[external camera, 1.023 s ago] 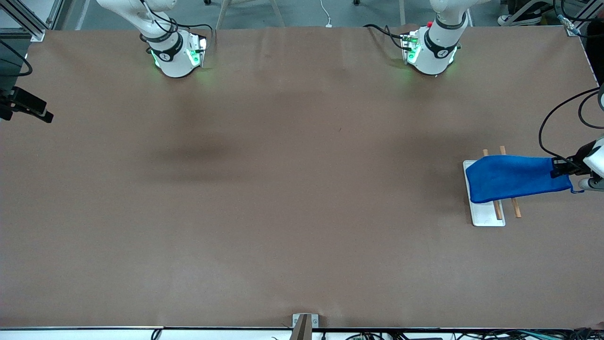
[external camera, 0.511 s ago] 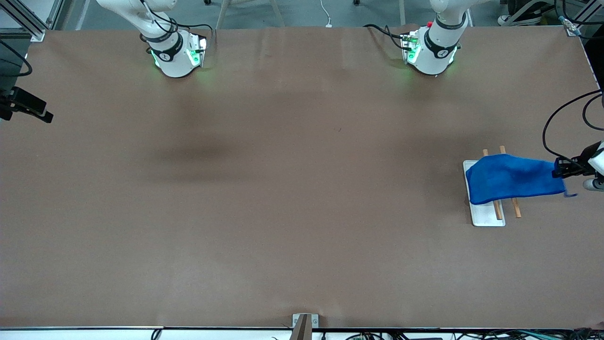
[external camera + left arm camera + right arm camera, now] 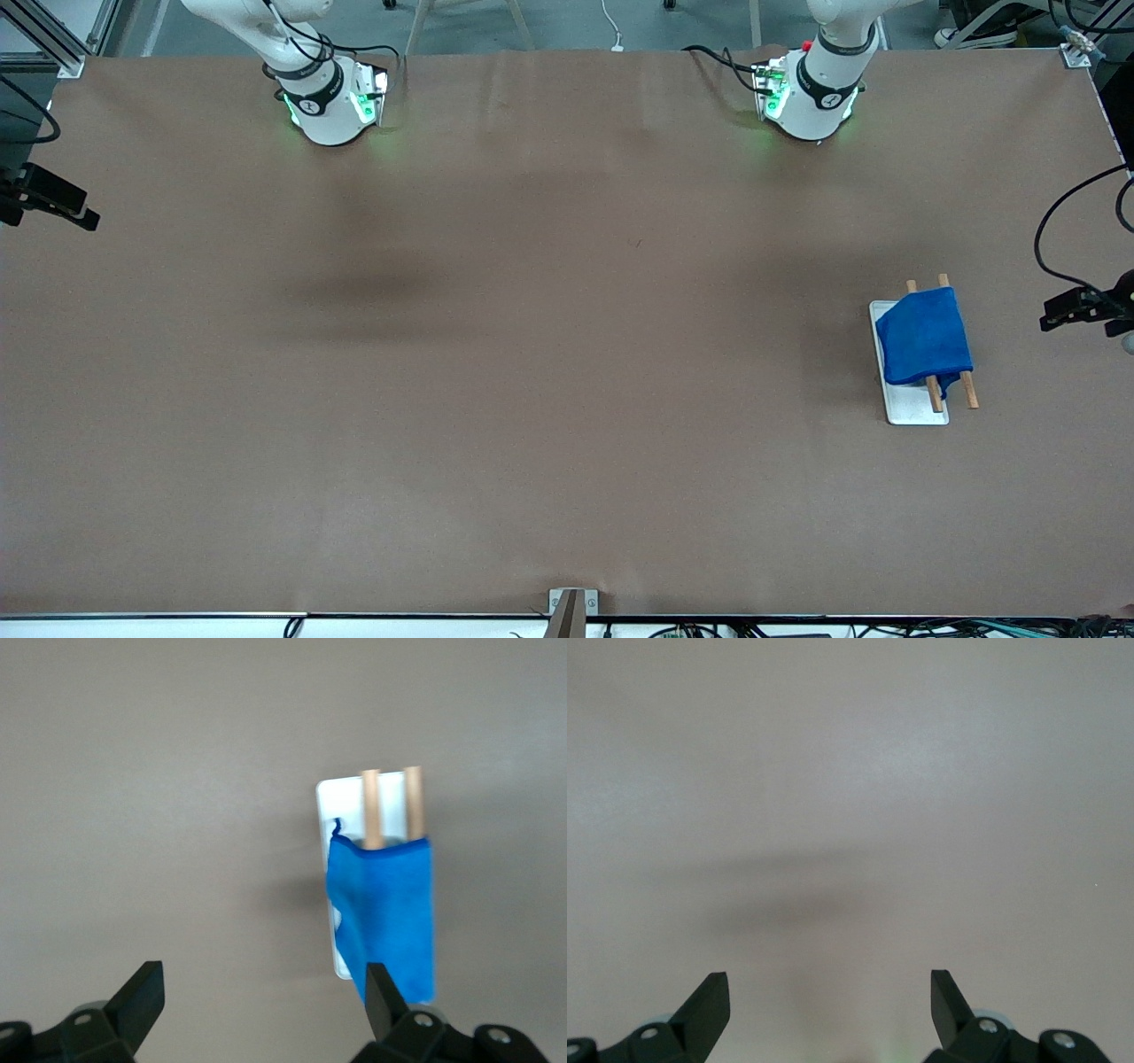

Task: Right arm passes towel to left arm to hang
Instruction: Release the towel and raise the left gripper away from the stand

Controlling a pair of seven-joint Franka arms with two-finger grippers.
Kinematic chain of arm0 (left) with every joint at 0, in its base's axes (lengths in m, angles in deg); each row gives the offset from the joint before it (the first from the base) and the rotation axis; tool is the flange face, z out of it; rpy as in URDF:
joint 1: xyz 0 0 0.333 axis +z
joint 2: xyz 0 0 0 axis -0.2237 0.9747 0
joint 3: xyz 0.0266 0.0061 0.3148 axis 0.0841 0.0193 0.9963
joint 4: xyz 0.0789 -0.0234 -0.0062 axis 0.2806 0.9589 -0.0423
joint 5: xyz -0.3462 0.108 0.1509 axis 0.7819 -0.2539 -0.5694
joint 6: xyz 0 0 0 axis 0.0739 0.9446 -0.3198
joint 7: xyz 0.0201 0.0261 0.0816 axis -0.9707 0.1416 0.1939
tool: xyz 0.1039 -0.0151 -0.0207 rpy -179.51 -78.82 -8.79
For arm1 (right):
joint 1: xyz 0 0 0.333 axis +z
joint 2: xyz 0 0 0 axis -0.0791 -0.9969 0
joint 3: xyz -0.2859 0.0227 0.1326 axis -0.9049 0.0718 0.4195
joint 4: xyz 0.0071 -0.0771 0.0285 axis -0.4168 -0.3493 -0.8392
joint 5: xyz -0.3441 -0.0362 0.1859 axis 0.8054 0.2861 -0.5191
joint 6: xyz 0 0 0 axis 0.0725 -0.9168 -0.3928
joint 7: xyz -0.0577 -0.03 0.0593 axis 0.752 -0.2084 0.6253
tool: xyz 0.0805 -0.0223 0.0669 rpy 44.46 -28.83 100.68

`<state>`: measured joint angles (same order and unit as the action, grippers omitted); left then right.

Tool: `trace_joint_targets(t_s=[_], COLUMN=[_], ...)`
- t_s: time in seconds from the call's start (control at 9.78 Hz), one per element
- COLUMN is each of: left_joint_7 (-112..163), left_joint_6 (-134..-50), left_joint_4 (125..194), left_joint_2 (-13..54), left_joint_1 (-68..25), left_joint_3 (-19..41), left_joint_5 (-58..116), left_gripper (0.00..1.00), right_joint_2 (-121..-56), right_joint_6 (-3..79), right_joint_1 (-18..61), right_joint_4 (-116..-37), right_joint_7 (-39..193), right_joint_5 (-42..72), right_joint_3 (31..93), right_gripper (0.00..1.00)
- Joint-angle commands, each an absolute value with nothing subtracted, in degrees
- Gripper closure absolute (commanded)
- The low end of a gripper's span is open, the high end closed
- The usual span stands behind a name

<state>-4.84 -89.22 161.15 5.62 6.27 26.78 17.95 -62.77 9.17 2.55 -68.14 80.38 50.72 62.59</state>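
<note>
The blue towel [image 3: 923, 341] hangs draped over the two wooden rods [image 3: 968, 390] of the rack, above its white tray [image 3: 912, 409], at the left arm's end of the table. My left gripper [image 3: 1054, 312] is open and empty, up beside the rack toward the table's end, apart from the towel. In the left wrist view the open left gripper [image 3: 266, 979] faces the towel [image 3: 385, 904] and the rods [image 3: 369, 806]. My right gripper [image 3: 830, 988] is open and empty over bare table; it shows at the far left edge of the front view.
Two other arms' bases stand at the table's back edge. A black cable [image 3: 1054, 230] loops above the left gripper. A black gripper [image 3: 44, 199] sits at the right arm's end. A metal bracket [image 3: 571, 607] is on the near edge.
The left gripper let go of the towel and drew away toward the table's end. The towel's held edge fell, and it now hangs folded over the rods.
</note>
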Motion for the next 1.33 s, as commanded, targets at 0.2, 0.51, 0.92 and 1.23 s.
trace_joint_targets(t_s=[0.2,0.51,0.92,1.23], left_joint_7=[5.29,7.71,8.99,17.01], left_joint_6=[-69.83,-67.16,-64.98,-63.38], left_joint_4=[148.46,146.15,147.28,152.28], left_joint_2=[3.93,1.03,-3.09,-8.27], left_joint_1=[0.36,-4.92,-10.19,-12.57], left_joint_3=[25.55,24.41,24.67,24.41], left_joint_5=[17.84,17.57,19.24,20.55], left_gripper=[0.00,0.00,0.00,0.00], right_joint_2=[-62.82,-62.82,-62.82,-62.82], right_joint_6=[9.02,8.93,8.84,8.76], right_joint_1=[1.37,1.28,1.20,0.76], right_joint_4=[-68.09,-68.10,-68.10,-68.10], right_joint_7=[79.77,79.86,79.86,79.86], right_joint_5=[50.75,50.75,50.75,50.14], right_joint_3=[63.46,63.46,63.46,63.46], right_gripper=[0.00,0.00,0.00,0.00])
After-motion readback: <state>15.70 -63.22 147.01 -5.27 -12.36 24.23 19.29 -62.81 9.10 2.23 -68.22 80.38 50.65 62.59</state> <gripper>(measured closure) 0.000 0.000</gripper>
